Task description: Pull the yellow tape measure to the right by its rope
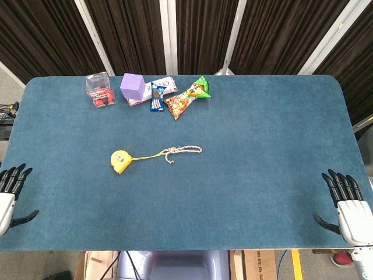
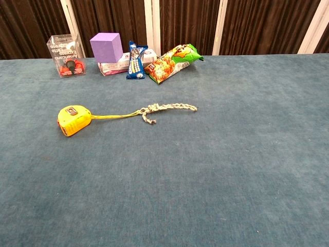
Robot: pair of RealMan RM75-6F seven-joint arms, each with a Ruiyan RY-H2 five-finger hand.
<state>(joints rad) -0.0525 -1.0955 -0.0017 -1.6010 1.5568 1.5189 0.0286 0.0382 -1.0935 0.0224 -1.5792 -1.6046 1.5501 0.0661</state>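
Note:
The yellow tape measure [image 1: 120,161] [image 2: 73,120] lies on the blue table, left of centre. A thin yellow cord runs right from it to a pale braided rope [image 1: 185,151] [image 2: 168,108] lying loose on the cloth. My left hand [image 1: 10,192] sits at the table's near left edge with fingers spread, holding nothing. My right hand [image 1: 347,205] sits at the near right edge, also open and empty, far from the rope. Neither hand shows in the chest view.
Along the far edge stand a clear box with red items [image 1: 99,90] [image 2: 66,56], a purple cube [image 1: 133,86] [image 2: 106,47], a blue snack pack [image 1: 155,98] [image 2: 135,60] and an orange-green snack bag [image 1: 186,97] [image 2: 172,62]. The blue table cloth [image 1: 262,151] spreads wide to the right.

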